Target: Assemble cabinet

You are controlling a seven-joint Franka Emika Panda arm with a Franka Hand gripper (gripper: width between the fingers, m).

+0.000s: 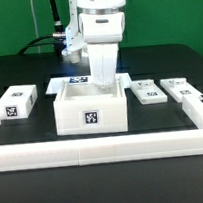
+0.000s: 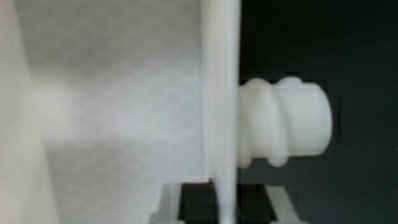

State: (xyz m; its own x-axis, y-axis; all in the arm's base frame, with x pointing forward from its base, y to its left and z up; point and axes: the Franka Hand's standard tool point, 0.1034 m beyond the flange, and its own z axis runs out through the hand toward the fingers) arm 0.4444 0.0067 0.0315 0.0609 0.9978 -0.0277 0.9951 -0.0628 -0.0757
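Your gripper (image 1: 106, 79) pinches a thin, smooth wall of the cabinet (image 1: 73, 114) — the boxy white plastic shell at mid-table, just beyond the near low rail (image 1: 104, 146) — where a ribbed round peg (image 2: 285, 120) juts out.

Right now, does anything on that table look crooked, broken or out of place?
Nothing much. The cabinet stands upright, square to the rail; the loose panels lie flat beside it. Only the tagged block on the exterior view's left sits slightly turned.
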